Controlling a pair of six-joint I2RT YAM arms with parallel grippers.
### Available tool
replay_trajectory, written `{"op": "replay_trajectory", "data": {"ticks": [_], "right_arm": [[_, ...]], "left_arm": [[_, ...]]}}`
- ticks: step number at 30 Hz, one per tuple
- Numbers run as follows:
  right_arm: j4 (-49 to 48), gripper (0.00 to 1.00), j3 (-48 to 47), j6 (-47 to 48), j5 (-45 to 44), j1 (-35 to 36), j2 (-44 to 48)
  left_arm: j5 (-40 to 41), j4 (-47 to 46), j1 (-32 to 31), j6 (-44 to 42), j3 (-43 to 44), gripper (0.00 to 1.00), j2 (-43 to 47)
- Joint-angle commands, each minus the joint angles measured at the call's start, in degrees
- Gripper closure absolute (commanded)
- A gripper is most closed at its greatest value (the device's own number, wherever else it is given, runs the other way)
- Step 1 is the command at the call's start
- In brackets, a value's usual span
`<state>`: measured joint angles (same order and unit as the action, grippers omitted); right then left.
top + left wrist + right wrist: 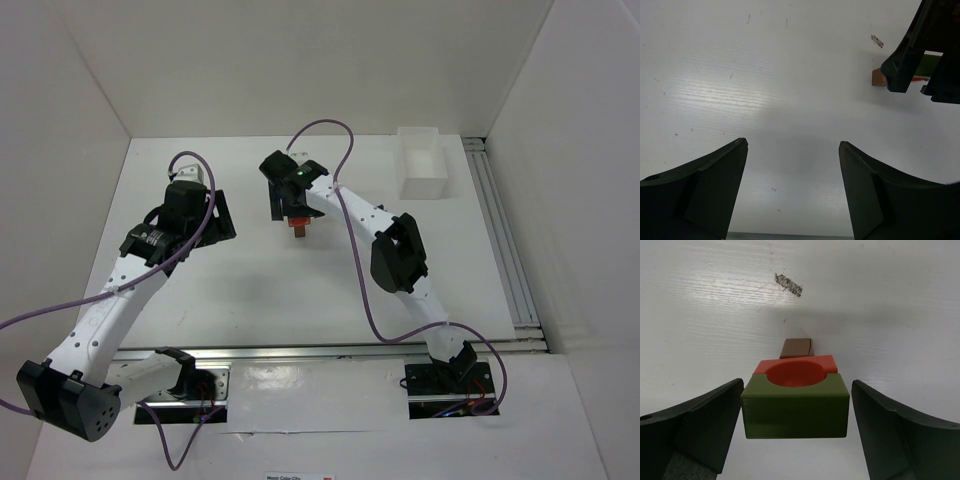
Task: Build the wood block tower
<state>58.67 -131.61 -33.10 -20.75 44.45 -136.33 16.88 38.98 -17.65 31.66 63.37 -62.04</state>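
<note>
Two grippers, top view: the right gripper [298, 212] hangs over the tower [298, 228] at mid-table; the left gripper [213, 215] sits well apart to the left; the bin [425, 170] stands far right.
Tower axis, top view: long axis judged vertical, pointing up toward the camera, so only a brown-red end shows.
Left gripper, left wrist view: fingers [715, 190] apart, with only bare table [790, 75] between them.
Tower, left wrist view: far right, largely hidden by the right gripper; the brown block [878, 77] rests on the table, with slivers of red and green past the finger.
Right gripper, right wrist view: spread, one finger on each side of the green block [795, 412], a gap on both sides, clamped on nothing.
Stack order, right wrist view: green nearest the lens, the red block [795, 371] showing in its curved notch, brown farthest.
Green block axis: long side lies across the gap, finger to finger.
Risk 1: sideways drift while lifting away would likely clip the green block and topple the stack.
Risk 2: closing off-centre would push one side first and twist green over red.
</note>
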Motion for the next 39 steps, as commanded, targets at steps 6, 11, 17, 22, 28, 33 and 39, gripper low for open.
{"op": "replay_trajectory", "data": {"ticks": [6,11,17,22,28,33,39], "right_arm": [[0.2,0.17,-2.2,0.8,-1.6,0.6,0.5],[0.2,0.21,-2.7,0.8,-1.6,0.6,0.5],[0.2,0.25,-3.2,0.8,-1.6,0.6,0.0],[0.2,0.26,-3.2,1.3,-1.6,0.6,0.0],[0.2,0.26,-3.2,1.3,-1.6,0.6,0.0],[0.2,0.30,-3.2,1.3,-1.6,0.6,0.0],[0.2,0.22,-3.2,1.3,-1.6,0.6,0.0]], "left_arm": [[1.0,-1.0,0.4,-0.6,0.0,0.14,0.7],[1.0,-1.0,0.4,-0.6,0.0,0.14,0.7],[1.0,-1.0,0.4,-0.6,0.0,0.14,0.2],[0.5,-1.0,0.4,-1.2,0.5,0.14,0.2],[0.5,-1.0,0.4,-1.2,0.5,0.14,0.2],[0.5,-1.0,0.4,-1.2,0.5,0.14,0.2],[0.5,-1.0,0.4,-1.2,0.5,0.14,0.2]]}}
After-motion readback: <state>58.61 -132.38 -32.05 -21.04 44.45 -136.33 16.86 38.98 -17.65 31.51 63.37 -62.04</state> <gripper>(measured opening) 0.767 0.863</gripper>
